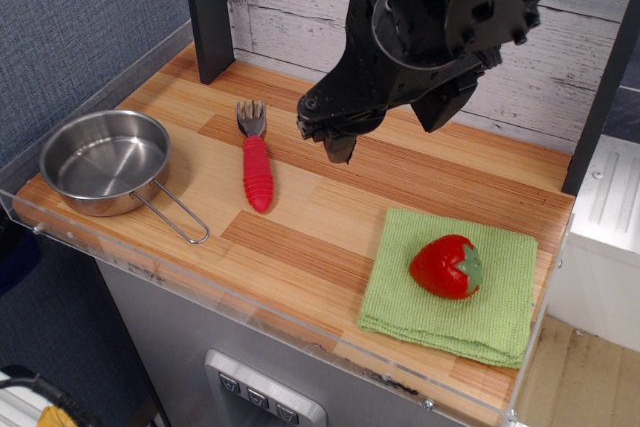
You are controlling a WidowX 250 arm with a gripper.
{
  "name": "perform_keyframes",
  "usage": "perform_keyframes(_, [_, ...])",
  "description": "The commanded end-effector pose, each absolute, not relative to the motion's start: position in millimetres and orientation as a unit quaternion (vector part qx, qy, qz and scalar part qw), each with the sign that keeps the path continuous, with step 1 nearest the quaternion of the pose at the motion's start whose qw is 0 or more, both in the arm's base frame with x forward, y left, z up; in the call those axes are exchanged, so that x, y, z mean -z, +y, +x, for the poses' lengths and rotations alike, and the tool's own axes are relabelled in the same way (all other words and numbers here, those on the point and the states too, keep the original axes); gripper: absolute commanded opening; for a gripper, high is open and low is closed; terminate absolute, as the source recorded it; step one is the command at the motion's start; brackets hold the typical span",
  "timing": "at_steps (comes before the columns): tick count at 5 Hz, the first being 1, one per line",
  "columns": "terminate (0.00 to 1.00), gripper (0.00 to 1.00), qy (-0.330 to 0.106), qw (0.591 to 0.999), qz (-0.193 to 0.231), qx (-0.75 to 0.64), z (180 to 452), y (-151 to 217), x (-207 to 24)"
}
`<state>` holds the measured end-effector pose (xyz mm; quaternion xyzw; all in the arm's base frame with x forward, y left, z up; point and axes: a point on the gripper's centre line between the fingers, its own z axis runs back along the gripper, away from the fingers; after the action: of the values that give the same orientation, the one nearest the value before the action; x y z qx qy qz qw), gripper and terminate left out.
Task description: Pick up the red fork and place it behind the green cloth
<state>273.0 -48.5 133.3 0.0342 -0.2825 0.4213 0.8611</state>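
Note:
The red fork (256,161) lies flat on the wooden table, left of centre, with its grey tines pointing to the back and its ribbed red handle toward the front. The green cloth (497,299) lies at the front right, with a red strawberry toy (446,266) on it. My gripper (336,139) hangs above the table just right of the fork's tines, apart from the fork and holding nothing. Its fingers are fully open.
A steel saucepan (105,160) with a wire handle sits at the front left. A dark post (208,9) stands at the back left. A clear plastic rim (300,325) runs along the table's front edge. A white plank wall stands behind.

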Motion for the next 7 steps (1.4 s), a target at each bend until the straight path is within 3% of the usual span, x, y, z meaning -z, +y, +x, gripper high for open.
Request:
perform_keyframes(1, [0.00, 1.00, -0.282, 0.861, 0.034, -0.421, 273, -48, -133])
perform_keyframes(4, [0.00, 1.00, -0.207, 0.805, -0.060, -0.553, 288, 37, -126])
perform_keyframes(6, [0.00, 1.00, -0.186, 0.805, -0.065, -0.560, 310, 78, -96])
perform_keyframes(7, [0.00, 1.00, -0.185, 0.811, -0.052, -0.552, 326, 78, -85])
